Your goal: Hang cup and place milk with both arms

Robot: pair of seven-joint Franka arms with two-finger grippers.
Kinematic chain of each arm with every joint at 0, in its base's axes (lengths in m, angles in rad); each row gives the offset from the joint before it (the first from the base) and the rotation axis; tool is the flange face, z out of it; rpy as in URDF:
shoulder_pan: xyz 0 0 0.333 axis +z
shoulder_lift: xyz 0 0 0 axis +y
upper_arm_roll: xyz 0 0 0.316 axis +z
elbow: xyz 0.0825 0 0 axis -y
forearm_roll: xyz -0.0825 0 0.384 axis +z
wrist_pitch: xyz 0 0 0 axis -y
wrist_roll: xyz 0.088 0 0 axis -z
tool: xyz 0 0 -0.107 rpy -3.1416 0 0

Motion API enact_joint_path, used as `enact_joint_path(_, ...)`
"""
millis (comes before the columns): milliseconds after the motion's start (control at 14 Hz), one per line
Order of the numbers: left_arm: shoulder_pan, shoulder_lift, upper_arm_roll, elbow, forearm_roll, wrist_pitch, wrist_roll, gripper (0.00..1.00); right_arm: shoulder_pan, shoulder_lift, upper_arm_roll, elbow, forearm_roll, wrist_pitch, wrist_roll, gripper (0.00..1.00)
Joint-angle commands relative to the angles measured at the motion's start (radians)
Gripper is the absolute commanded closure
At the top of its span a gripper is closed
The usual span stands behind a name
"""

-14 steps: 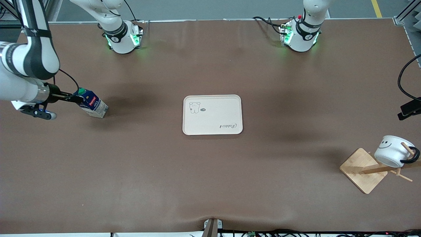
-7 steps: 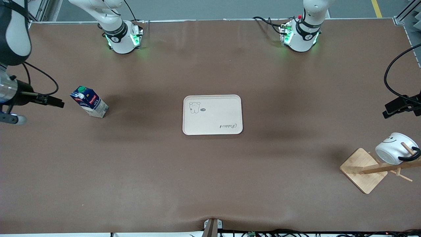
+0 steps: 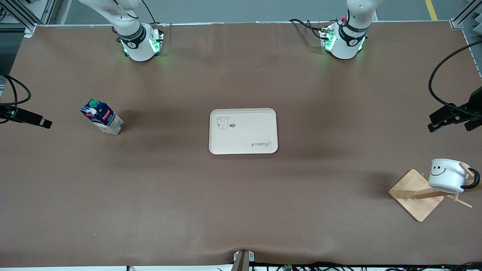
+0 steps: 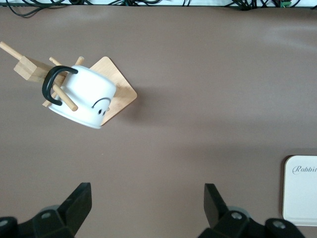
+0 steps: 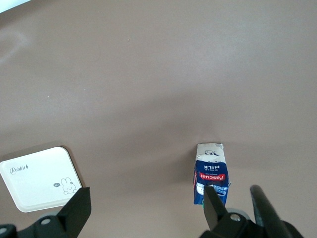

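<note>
- My left gripper (image 4: 143,206) is spread wide with nothing between its black fingers; it hangs over the bare brown table (image 3: 241,210) at the left arm's end, near the rack.
- My right gripper (image 5: 143,210) is spread just as wide and empty, over the right arm's end of the table, high up and well away from the milk.
- The cup (image 3: 448,175), smooth white with a black smiley, hangs by its black loop handle from a peg of the wooden rack (image 3: 416,194), a tilted post on a square bamboo base.
- The milk (image 3: 101,116), a dark blue and white box carton with a round green cap, stands upright on the table, well apart from the tray.
- The tray (image 3: 243,146), cream, flat, round-cornered, printed with a small animal figure, lies mid-table with nothing on it.
</note>
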Motion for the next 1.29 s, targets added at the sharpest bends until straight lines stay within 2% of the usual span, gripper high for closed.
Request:
enact_joint_path(0, -0.088, -0.061, 0.104, -0.01, -0.012, -0.027, 0.009, 0.0, -0.003, -0.017, 0.009, 0.016, 0.011, -0.071, 0.027, 0.0)
enact_joint_path(71, -0.138, -0.075, 0.148, -0.01, -0.015, -0.038, 0.009, 0.0, -0.003, -0.017, 0.009, 0.006, 0.009, -0.079, 0.026, 0.0)
enact_joint_path(214, -0.271, -0.107, 0.289, -0.01, -0.016, -0.078, 0.01, 0.0, -0.003, -0.032, 0.011, -0.009, 0.009, -0.062, 0.026, 0.0)
enact_joint_path(357, -0.356, -0.121, 0.378, -0.01, -0.026, -0.099, 0.012, 0.0, 0.003, -0.045, 0.014, -0.018, 0.002, -0.126, 0.015, 0.0)
enact_joint_path(500, -0.466, -0.142, 0.49, -0.014, -0.027, -0.118, 0.015, 0.0, 0.004, -0.039, 0.014, 0.011, -0.003, -0.139, 0.016, 0.0)
enact_joint_path(571, -0.537, -0.148, 0.561, -0.014, -0.035, -0.138, 0.024, 0.0, -0.011, -0.036, 0.009, 0.067, -0.005, -0.137, 0.021, 0.0)
enact_joint_path(786, -0.631, -0.188, 0.711, -0.052, -0.14, -0.146, 0.045, 0.0, -0.013, -0.052, 0.02, 0.1, -0.008, -0.186, 0.016, 0.0)
enact_joint_path(857, -0.663, -0.2, 0.745, -0.066, -0.145, -0.146, 0.045, 0.0, 0.047, -0.083, 0.037, 0.097, -0.079, -0.209, 0.025, 0.0)
enact_joint_path(929, -0.675, -0.214, 0.756, -0.078, -0.145, -0.146, 0.044, 0.0, 0.117, -0.095, 0.045, 0.094, -0.207, -0.208, 0.026, 0.0)
enact_joint_path(1000, -0.679, -0.222, 0.756, -0.088, -0.144, -0.144, 0.039, 0.0, 0.159, -0.108, 0.046, 0.076, -0.283, -0.208, 0.027, 0.0)
enact_joint_path(1214, -0.706, -0.245, 0.777, -0.112, -0.145, -0.143, 0.03, 0.0, 0.156, -0.199, 0.04, -0.059, -0.223, -0.124, 0.015, 0.0)
